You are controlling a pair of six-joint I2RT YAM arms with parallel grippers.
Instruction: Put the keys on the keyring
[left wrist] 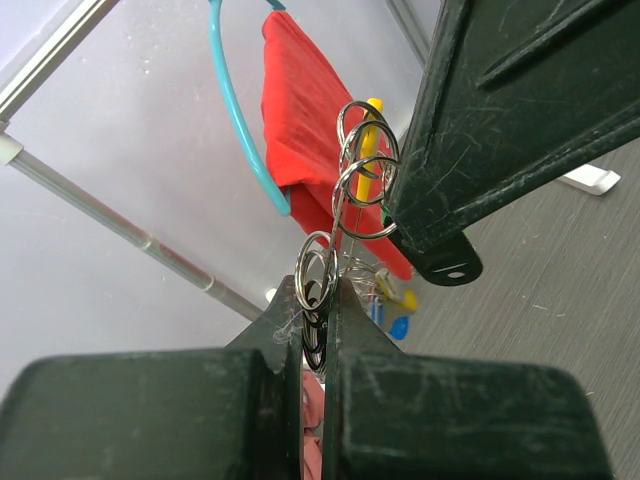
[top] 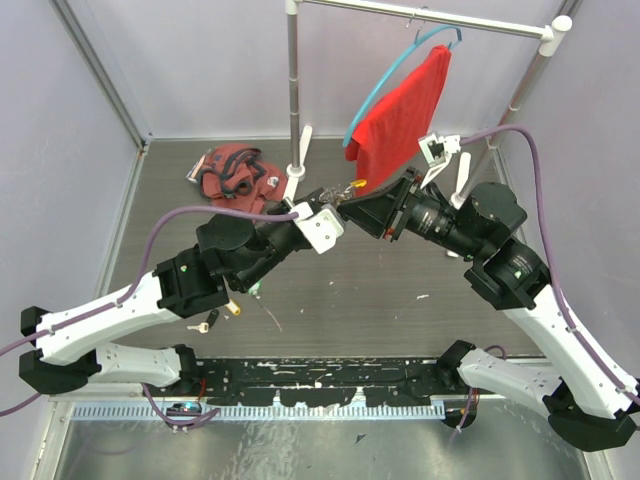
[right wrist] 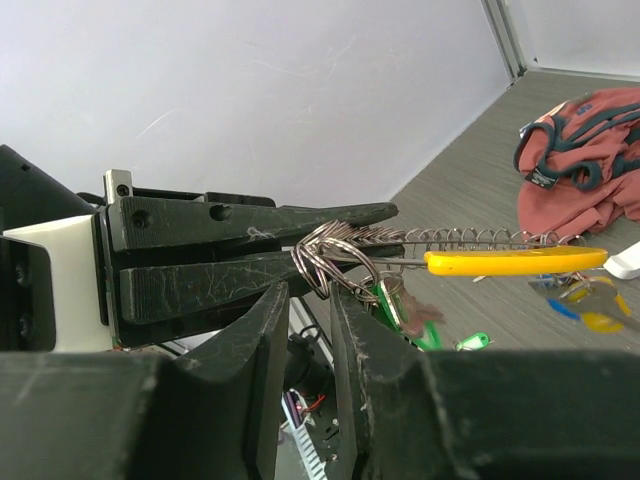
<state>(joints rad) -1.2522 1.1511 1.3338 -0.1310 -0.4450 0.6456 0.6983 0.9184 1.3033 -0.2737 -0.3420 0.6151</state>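
Observation:
Both grippers meet above the table's middle. My left gripper (top: 333, 213) (left wrist: 318, 292) is shut on a bunch of silver keyrings (left wrist: 364, 172). My right gripper (top: 352, 203) (right wrist: 310, 292) faces it, its jaws closed to a narrow gap with the keyrings (right wrist: 330, 262) between the tips. A yellow-headed key (right wrist: 515, 262) and a wire coil stick out from the rings, and a green-tagged key (right wrist: 398, 305) hangs below. Blue and yellow keys hang from the coil. Loose keys lie on the table: a green tag (right wrist: 472, 342), and more near the left arm (top: 214, 318).
A red cloth (top: 400, 120) hangs on a blue hanger from the metal rack (top: 293, 90) just behind the grippers. A crumpled red garment (top: 232, 172) lies at the back left. Grey walls enclose the table on both sides.

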